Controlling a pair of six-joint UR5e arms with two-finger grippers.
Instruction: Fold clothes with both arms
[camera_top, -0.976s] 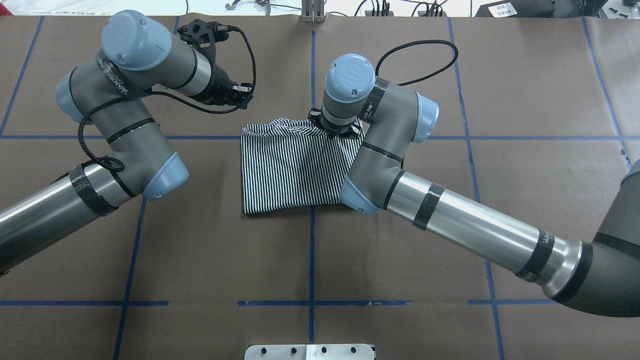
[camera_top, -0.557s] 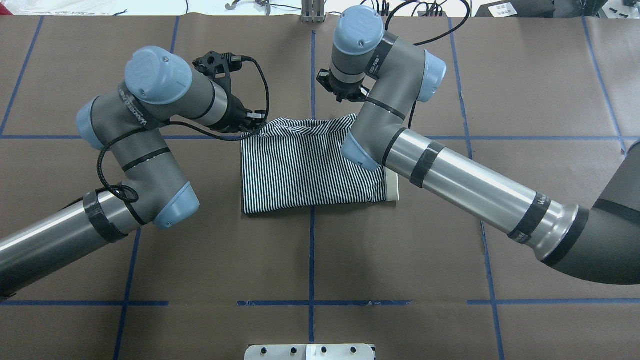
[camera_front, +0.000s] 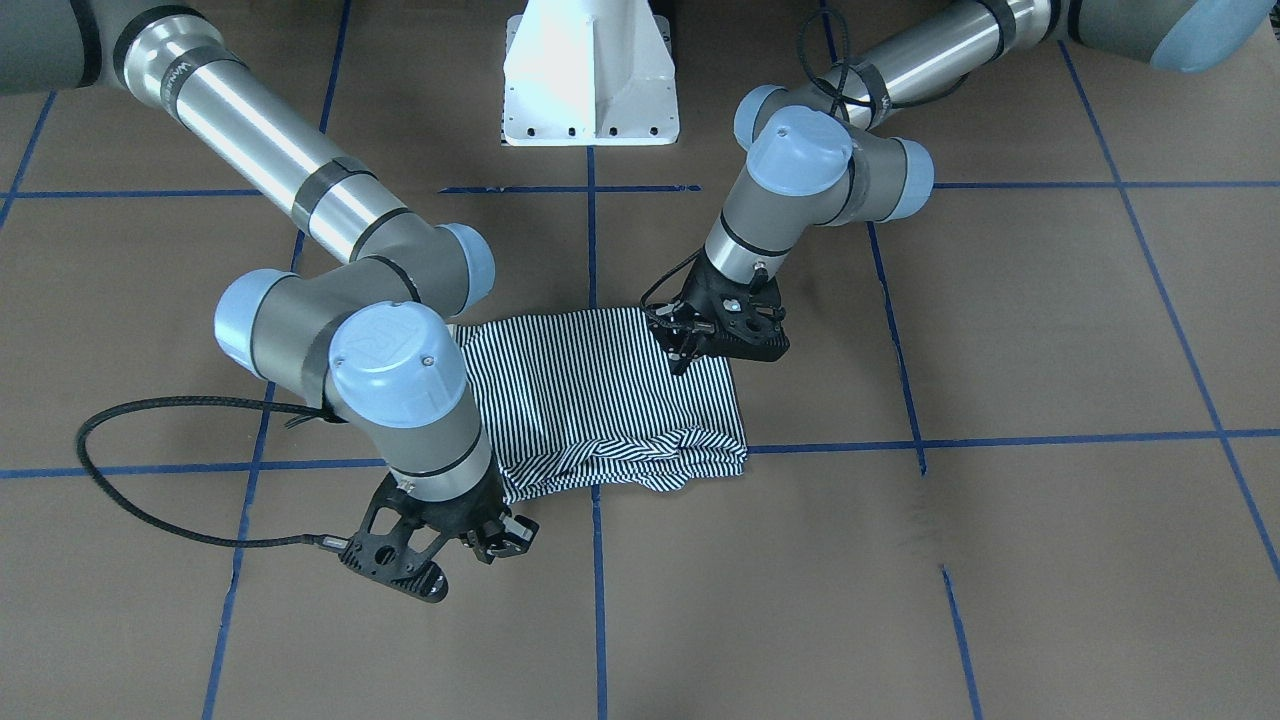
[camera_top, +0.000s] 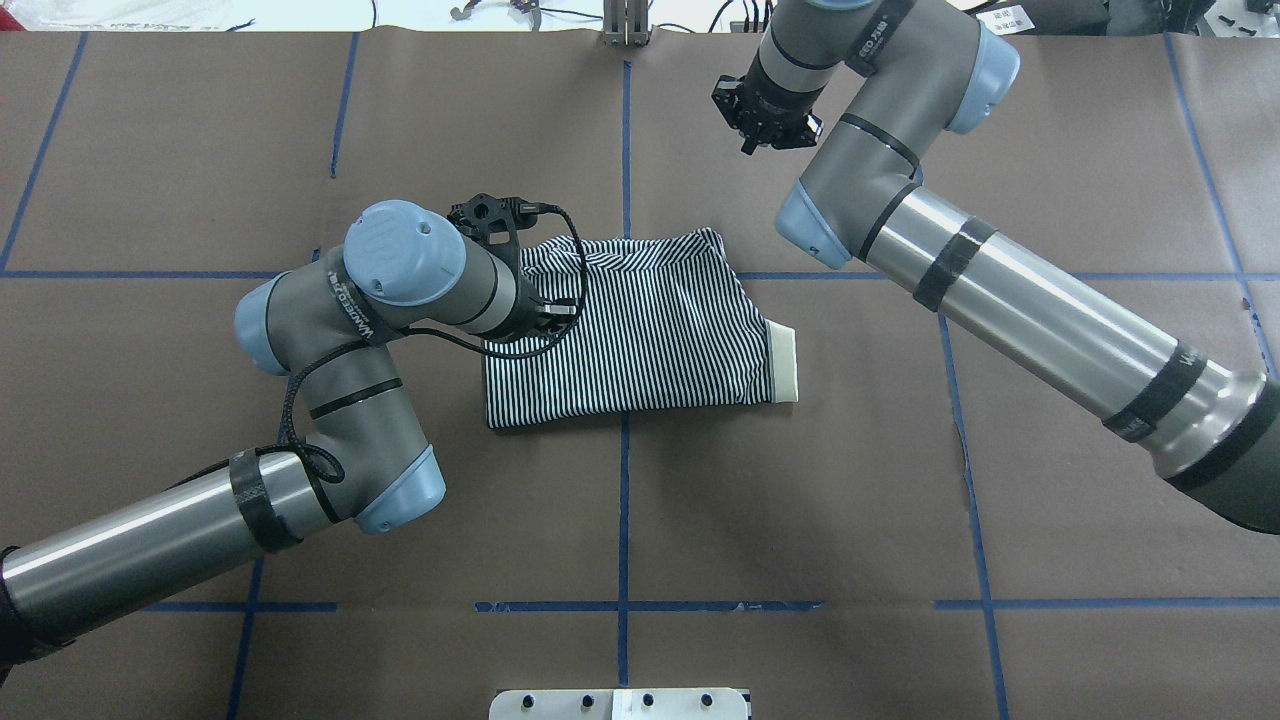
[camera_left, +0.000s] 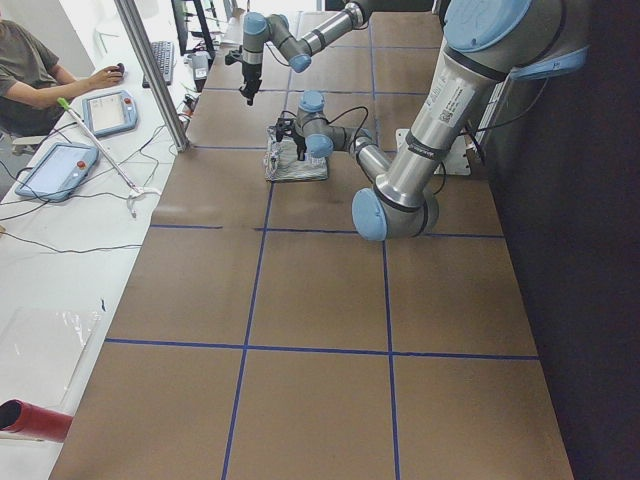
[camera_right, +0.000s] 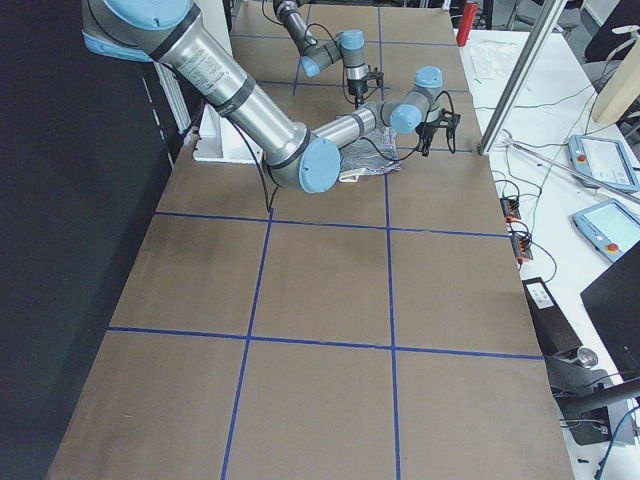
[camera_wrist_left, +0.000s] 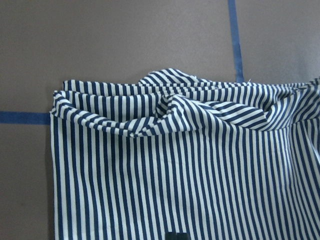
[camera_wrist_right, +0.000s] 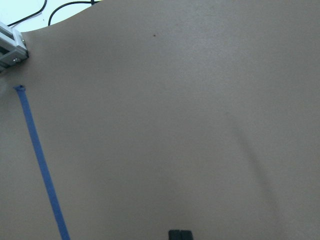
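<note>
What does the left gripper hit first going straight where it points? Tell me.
The striped polo shirt: the left gripper points down onto it near one edge; the gap between them is unclear.

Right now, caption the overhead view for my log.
Left tool over the folded striped polo shirt; right tool clear beyond it.

1. Striped polo shirt (camera_front: 600, 400), folded into a rough rectangle on the brown table cover (camera_front: 1050, 330); rumpled along the edge facing away from the white pedestal (camera_front: 590, 70).
2. Left gripper (camera_front: 684, 356), tilted down over the shirt's pedestal-side corner, toward the robot's left.
3. Right gripper (camera_front: 495, 542), just off the shirt's rumpled edge, above bare cover; finger spacing unclear.
4. Blue tape lines (camera_front: 1000, 440), passing under the shirt.
</note>
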